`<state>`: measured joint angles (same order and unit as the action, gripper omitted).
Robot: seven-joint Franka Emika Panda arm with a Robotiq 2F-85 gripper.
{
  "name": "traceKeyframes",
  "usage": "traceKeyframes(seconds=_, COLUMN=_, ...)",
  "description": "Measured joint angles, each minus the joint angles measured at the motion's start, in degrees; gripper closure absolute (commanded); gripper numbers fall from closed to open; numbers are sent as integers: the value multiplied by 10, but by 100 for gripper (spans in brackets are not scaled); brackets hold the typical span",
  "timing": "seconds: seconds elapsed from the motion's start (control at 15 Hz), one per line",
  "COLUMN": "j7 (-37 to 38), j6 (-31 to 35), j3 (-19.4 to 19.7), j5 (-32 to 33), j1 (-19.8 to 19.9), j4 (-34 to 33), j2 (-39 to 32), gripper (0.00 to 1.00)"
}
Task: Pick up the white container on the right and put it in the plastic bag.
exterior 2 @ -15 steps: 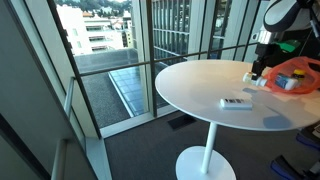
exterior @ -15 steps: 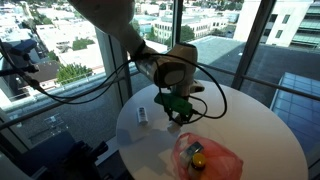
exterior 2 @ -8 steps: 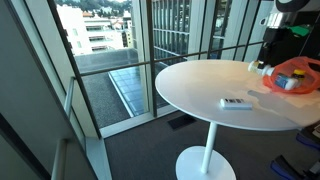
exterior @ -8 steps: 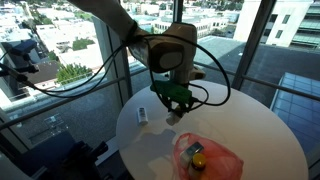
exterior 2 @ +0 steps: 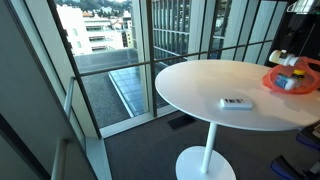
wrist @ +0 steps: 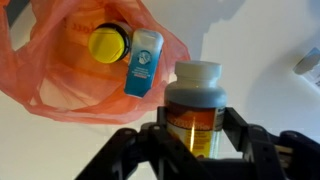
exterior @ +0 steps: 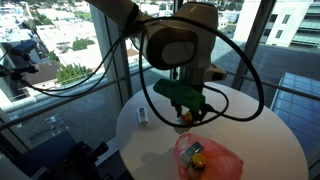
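Note:
My gripper (wrist: 195,132) is shut on a white-capped bottle (wrist: 195,100) with an orange label, held on its side between the two black fingers above the white round table (exterior: 255,125). In the wrist view the open orange plastic bag (wrist: 60,95) lies just left of the bottle. Inside it are a yellow-lidded jar (wrist: 108,44) and a blue-and-white pack (wrist: 144,62). In an exterior view the gripper (exterior: 184,112) hangs above and just left of the bag (exterior: 212,160). The bag (exterior 2: 291,82) also shows at the frame's right edge in an exterior view.
A small white container (exterior: 142,116) lies on the table's left part, and it also shows flat near the table's front (exterior 2: 236,103). The table (exterior 2: 200,85) stands on one pedestal beside floor-to-ceiling windows. Black cables loop around the arm (exterior: 180,40).
The gripper has risen with the bottle and moved sideways toward the bag. The arm now fills more of the exterior view.

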<state>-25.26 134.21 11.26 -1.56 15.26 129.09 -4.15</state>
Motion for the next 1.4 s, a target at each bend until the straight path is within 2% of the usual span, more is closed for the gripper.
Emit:
traceKeyframes(seconds=0.53, j7=-1, j6=-1, j3=52, j5=-2, j1=32, j4=7, j2=7, gripper=66)
traceKeyframes(seconds=1.4, j7=-28, j6=-1, j3=97, j5=-42, j1=74, j4=13, j2=7, gripper=66)
